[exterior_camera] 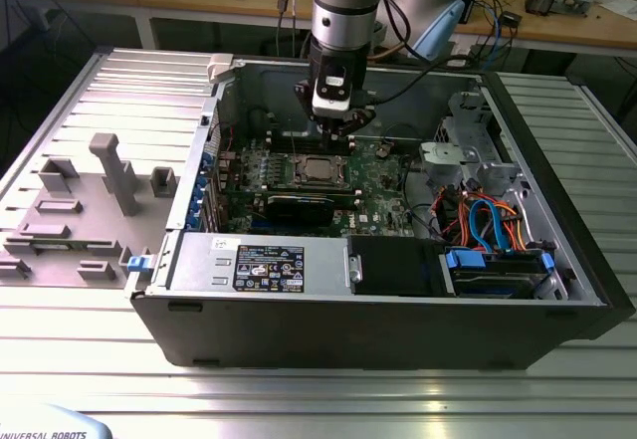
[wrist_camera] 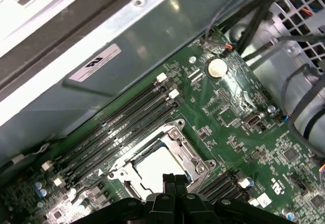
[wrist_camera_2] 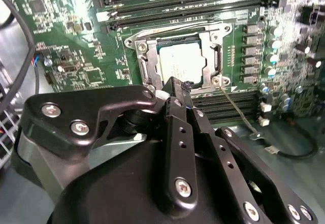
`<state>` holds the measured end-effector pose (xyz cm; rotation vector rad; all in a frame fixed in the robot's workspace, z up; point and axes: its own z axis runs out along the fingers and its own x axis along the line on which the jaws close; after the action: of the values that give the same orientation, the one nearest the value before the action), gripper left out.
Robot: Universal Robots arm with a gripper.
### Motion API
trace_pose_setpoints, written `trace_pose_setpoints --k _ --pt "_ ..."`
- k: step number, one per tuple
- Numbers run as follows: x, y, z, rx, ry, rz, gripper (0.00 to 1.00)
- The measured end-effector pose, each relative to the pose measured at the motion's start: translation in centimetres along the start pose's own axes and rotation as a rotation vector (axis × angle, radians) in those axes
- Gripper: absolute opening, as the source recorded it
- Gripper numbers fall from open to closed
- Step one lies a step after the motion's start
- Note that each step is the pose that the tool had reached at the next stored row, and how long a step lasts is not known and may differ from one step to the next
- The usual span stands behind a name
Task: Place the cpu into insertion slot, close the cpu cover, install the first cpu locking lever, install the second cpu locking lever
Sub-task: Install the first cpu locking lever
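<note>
One arm (exterior_camera: 343,1) reaches down into an open computer case (exterior_camera: 398,339) lying on a ribbed metal desk (exterior_camera: 299,399). At the exterior view's left, beside the case, a grey tray (exterior_camera: 60,235) carries upright grey blocks. Inside the case, along its near wall, sits a power supply (exterior_camera: 259,260) with a dark label. Towards the middle, a black card (exterior_camera: 299,207) stands across the green circuit board (exterior_camera: 383,175), and just behind it is the socket (wrist_camera_2: 138,45). The chip (wrist_camera_2: 182,61) lies in the socket, its pale metal top showing through the window of the cover (wrist_camera_2: 145,67), which is folded down flat over it. The end effector (wrist_camera_2: 179,84) hangs over the board at the socket's edge, farther from the exterior camera than the chip. Its fingers are pressed together with nothing between them. In the second wrist view, a thin wire lever (wrist_camera_2: 238,113) runs out from the socket's corner across the long memory slots (wrist_camera_2: 228,106). It is not latched. At the exterior view's right, blue and orange cables (exterior_camera: 483,222) curl above a drive bay (exterior_camera: 498,278).
</note>
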<state>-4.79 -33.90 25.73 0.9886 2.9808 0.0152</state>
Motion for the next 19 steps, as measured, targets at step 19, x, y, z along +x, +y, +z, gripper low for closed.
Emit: trace_pose_setpoints --k 19 --pt "0.00 0.00 0.00 0.0001 0.0006 -0.060 0.11"
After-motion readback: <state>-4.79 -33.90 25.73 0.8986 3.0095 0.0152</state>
